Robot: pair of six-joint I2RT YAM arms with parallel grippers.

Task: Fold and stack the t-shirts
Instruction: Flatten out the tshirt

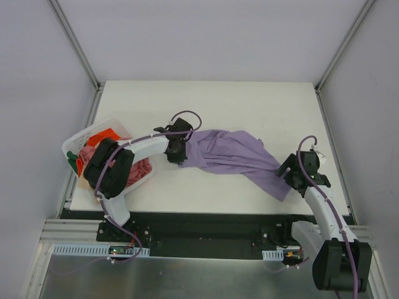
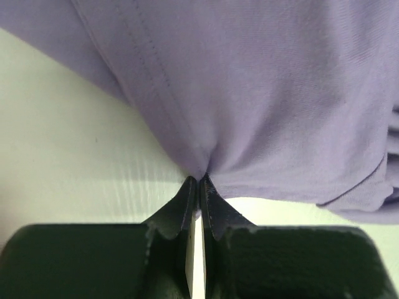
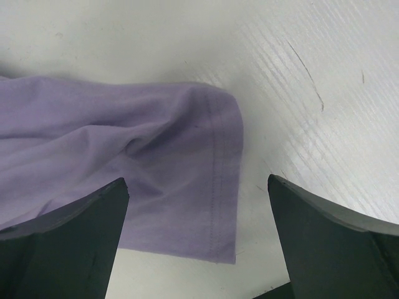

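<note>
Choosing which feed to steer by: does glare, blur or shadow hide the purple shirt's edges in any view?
Top external: even light, sharp, the lavender t-shirt clearly outlined. Left wrist: cloth fills the view, slightly soft, left gripper dark, bright table washed out below. Right wrist: hem stitching crisp, streaky glare on the table, right gripper dark.

a white table (image 1: 249,106) stands between pale grey walls (image 1: 31,93) with metal corner posts (image 1: 75,43).

No legible text, label, brand, number or sign on any surface inspected; lavender t-shirt (image 1: 230,156) plain; white basket (image 1: 73,142) unmarked.
</note>
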